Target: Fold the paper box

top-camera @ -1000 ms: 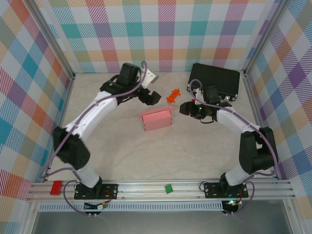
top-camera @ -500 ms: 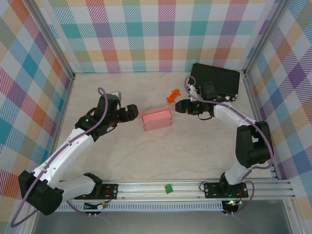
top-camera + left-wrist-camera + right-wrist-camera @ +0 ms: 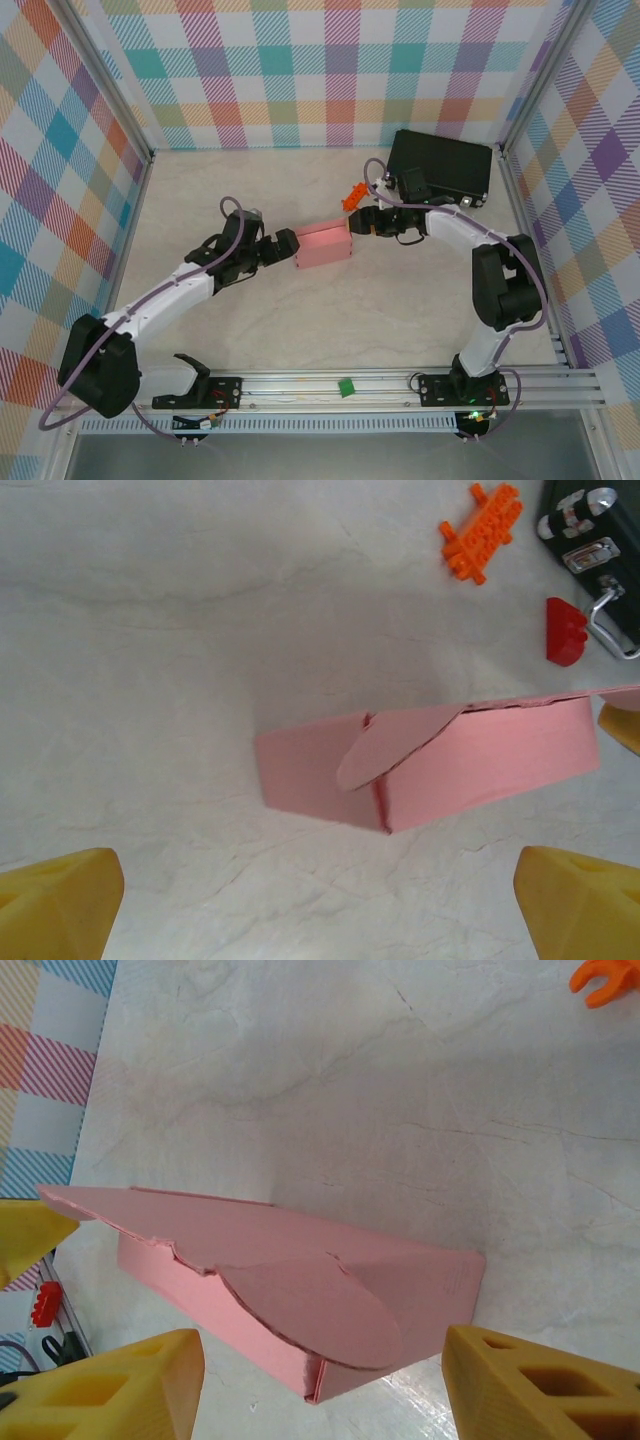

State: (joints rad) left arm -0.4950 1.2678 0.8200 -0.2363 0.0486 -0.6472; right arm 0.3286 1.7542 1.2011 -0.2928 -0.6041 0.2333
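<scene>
Pink thin-card rectangular paper box (image 3: 322,244), mid pale marbled table (image 3: 300,330), rounded end flaps loose. Risk: the light card may skid or buckle if one side pushes unbraced. Left gripper (image 3: 288,247): arm stretched low, jaws wide, released, just beside box's left end. Right gripper (image 3: 357,225): elbow bent, jaws apart, empty, at right end.

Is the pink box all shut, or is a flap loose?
Not fully shut. The paper box is folded into shape, but its rounded end flap lies loose outside, not tucked in.
</scene>
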